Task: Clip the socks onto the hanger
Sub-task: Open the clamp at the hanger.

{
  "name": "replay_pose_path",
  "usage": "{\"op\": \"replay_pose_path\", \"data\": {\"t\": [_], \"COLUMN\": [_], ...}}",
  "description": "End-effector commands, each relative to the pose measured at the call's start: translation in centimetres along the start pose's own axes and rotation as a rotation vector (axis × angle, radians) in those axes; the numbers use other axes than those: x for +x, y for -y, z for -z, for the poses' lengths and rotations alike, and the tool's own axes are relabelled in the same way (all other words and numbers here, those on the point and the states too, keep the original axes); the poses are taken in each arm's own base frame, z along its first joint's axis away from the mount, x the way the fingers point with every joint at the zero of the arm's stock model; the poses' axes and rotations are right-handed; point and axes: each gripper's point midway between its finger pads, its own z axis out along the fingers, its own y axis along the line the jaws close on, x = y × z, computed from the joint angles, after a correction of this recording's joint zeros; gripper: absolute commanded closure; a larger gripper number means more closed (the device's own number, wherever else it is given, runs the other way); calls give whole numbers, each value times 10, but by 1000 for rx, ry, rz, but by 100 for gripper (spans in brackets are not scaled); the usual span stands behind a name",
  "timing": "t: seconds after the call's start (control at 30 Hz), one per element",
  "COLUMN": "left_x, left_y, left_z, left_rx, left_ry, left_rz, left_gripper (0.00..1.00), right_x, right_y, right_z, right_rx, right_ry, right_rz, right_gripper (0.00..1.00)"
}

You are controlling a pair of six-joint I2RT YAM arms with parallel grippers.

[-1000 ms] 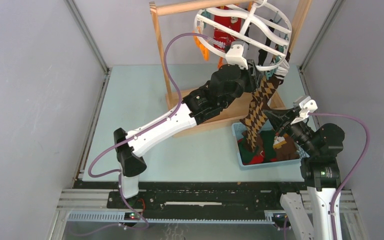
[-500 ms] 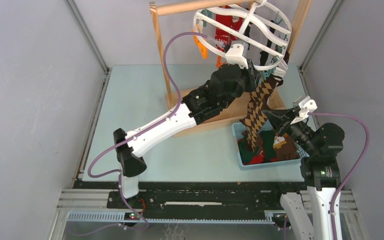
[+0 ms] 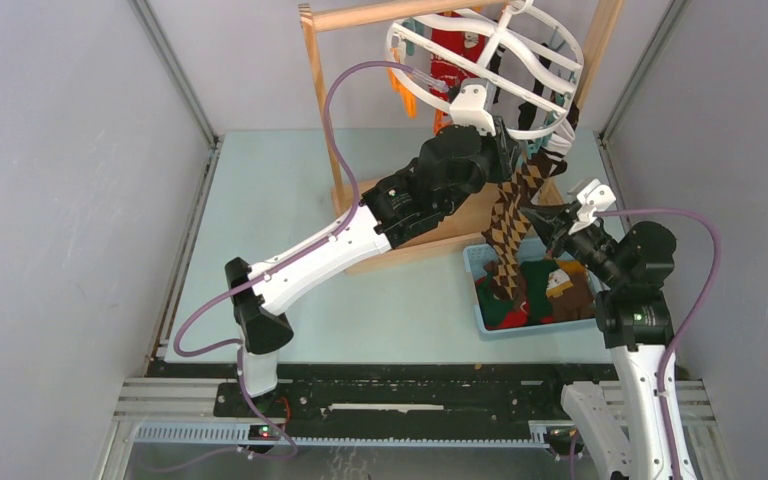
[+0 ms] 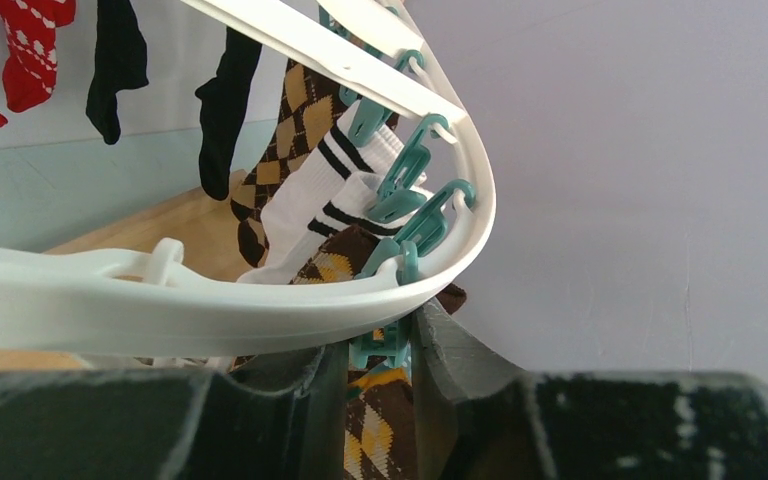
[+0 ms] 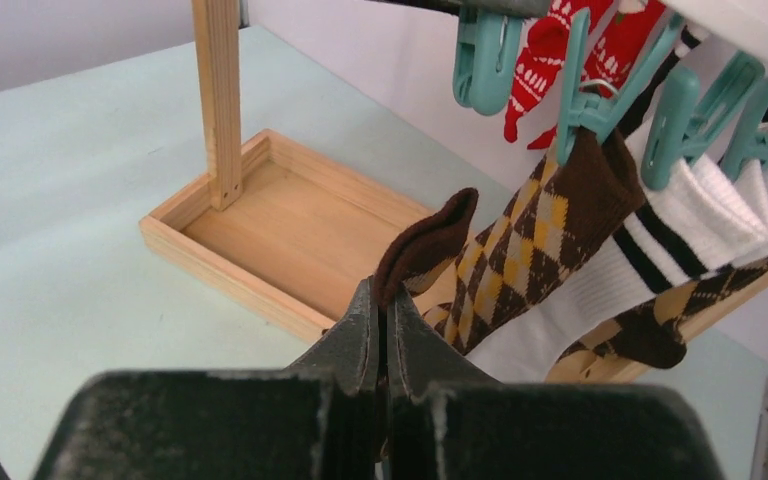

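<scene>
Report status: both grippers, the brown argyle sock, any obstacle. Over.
Left gripper shut on teal plastic clip under white oval hanger. Right gripper holds cuff of brown argyle sock. No obstacle seen.

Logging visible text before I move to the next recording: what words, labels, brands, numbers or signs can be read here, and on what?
None: no readable text in any view.
The red socks carry only a white pattern, no letters.
The hanger, its teal clips, the argyle sock, the wooden rack and the blue bin show no print.
</scene>
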Motion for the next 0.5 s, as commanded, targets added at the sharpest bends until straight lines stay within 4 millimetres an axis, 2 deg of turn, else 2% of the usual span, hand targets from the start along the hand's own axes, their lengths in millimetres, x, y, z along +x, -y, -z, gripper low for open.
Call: {"op": "replay_pose_path", "data": {"t": [0.0,0.17,0.23,0.47], "left_x": [-45,-44,-44,-44], "left_y": [7,7,7,5], "left_z": [8,7,8,9], "left_rx": [3,3,2,-5], "left_ry": [107,105,105,105], "left_rz": [65,68,68,73], "left_gripper": [97,97,98,98], "right_x": [-29,-33,-35,-47], "right_y": [3,6,0,10], "right_z": [-6,-13,-18,-28], "right_rx": [-33,-61,-92,-51], "right_ry": [84,93,100,109], "right_rz": [147,184,183,171], "right_gripper": [100,100,100,100]}}
